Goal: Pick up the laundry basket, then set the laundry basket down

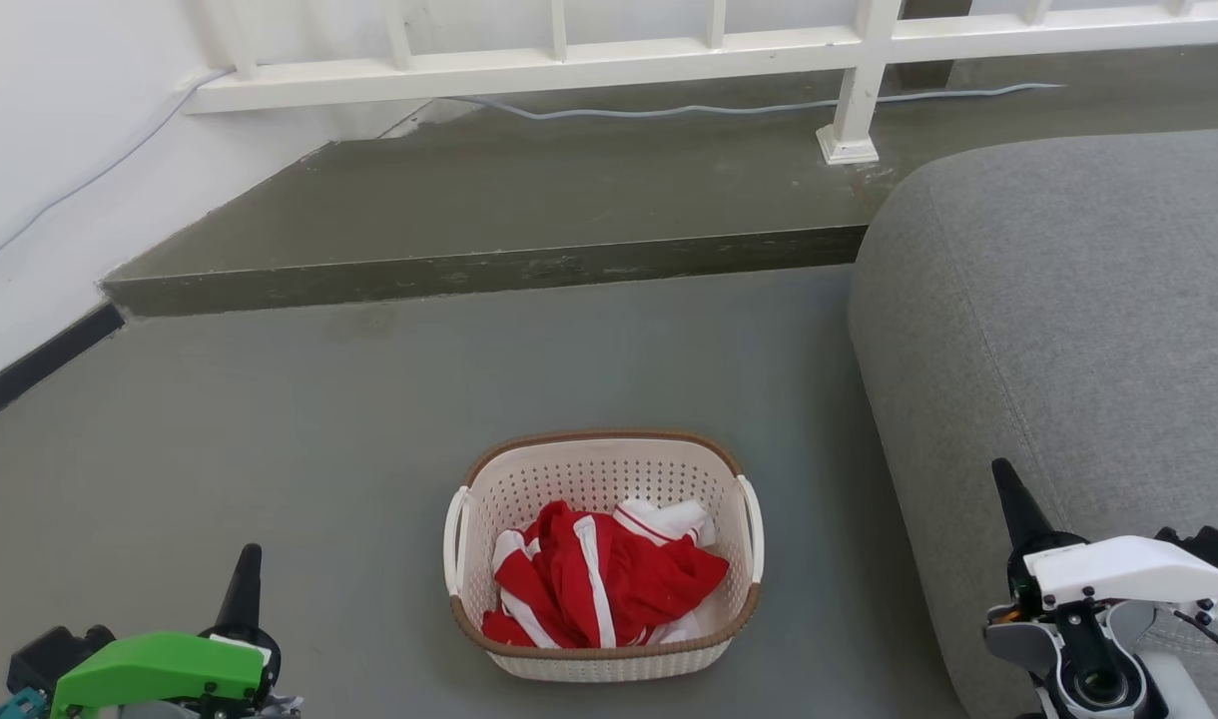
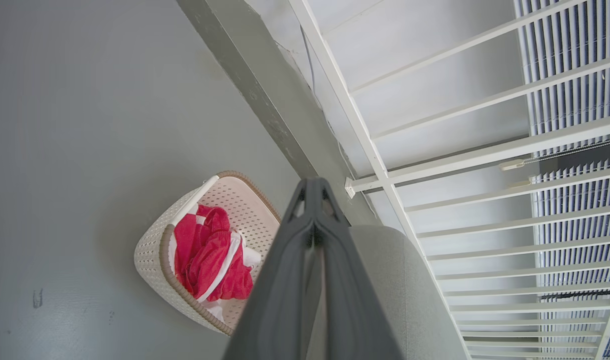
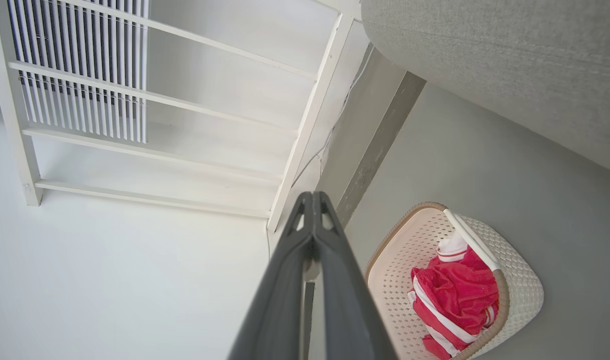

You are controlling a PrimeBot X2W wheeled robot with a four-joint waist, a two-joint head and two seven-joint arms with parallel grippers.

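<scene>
The laundry basket stands on the grey floor in front of me: cream-white, perforated, brown rim, white loop handles on both sides. A red and white garment lies crumpled inside it. The left wrist view shows the laundry basket left of my fingers, and the right wrist view has the laundry basket at lower right. My left gripper sits at the lower left, well apart from the basket, shut with nothing in it. My right gripper is at the lower right, over the sofa's edge, also shut and empty.
A grey sofa stands close to the basket's right side. Behind the basket a raised step runs across, with a white railing and a cable on it. A white wall closes the left side.
</scene>
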